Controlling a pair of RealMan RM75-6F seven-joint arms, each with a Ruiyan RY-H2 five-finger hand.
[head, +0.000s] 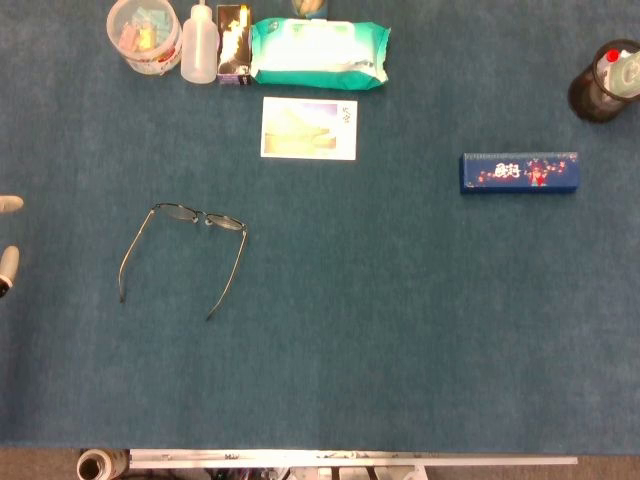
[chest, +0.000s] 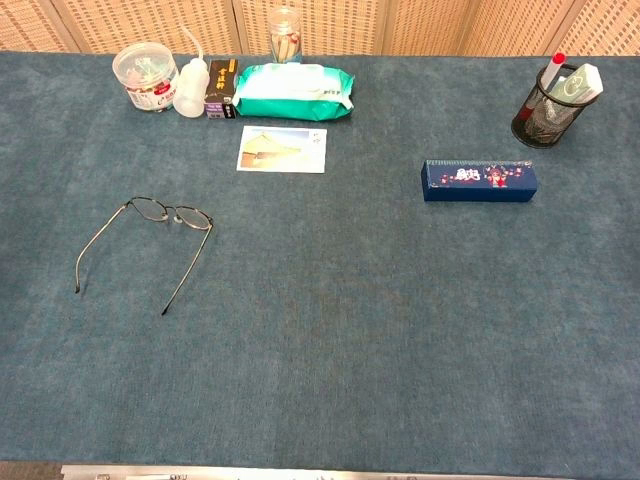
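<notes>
Nearest the lens in the head view runs the metal rail (head: 350, 461) along the front of the table (head: 400, 330), with a roll of tape (head: 100, 465) at its left end. Only pale fingertips (head: 8, 203) of the left hand (head: 7, 266) poke in at the left edge. They sit apart with bare cloth between them and hold nothing. The right hand is out of sight.

The glasses (head: 185, 250) lie just beyond those fingertips, toward the table's middle, resting open with both side arms pointing at the robot. Further out from the fingers lies a postcard (head: 309, 128). Past it, in a row along the back, stand a tub (head: 145, 35), a squeeze bottle (head: 199, 45), a small dark carton (head: 233, 42) and a pack of wipes (head: 318, 55). Far across from the fingers are a blue box (head: 519, 172) and a pen cup (head: 603, 85).

The chest view shows no fingers at all. The glasses (chest: 145, 245) lie at the left, the postcard (chest: 282, 149) behind them, and the blue box (chest: 478, 181) and pen cup (chest: 545, 105) to the right.

I judge the glasses light, thin and easily bent, with wire that could slip on smooth fingertips and lenses that smear or scratch. The bridge, or the frame front beside a hinge, looks the firmest place to pinch. The side arms would flex or fold.
</notes>
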